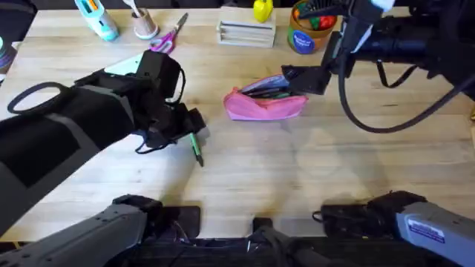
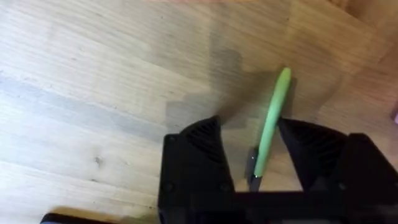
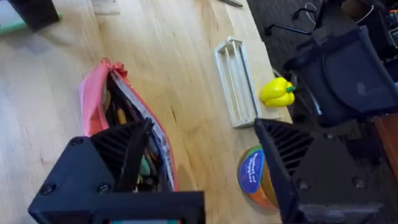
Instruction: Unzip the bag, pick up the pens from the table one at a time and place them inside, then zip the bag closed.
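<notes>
Straddling the green pen (image 2: pixel 268 127) on the surface (image 1: pixel 312 170), the left hand (image 2: pixel 249 149) gapes, while the right hand (image 1: pixel 306 80), released, hangs above the pink pouch.

Wooden table (image 1: pixel 356 170) bears pink bag (image 1: pixel 265 106), green pen (image 1: pixel 197 148).

A robot lab bench: two arms over a butcher-block table (image 1: pixel 312 170) strewn with craft supplies.

You have one pink bag (image 1: pixel 265 106), one green pen (image 1: pixel 197 148) on the counter (image 1: pixel 312 178), one pair of scissors (image 1: pixel 167 40), and two claws: left (image 1: pixel 191 126), right (image 1: pixel 293 78).
</notes>
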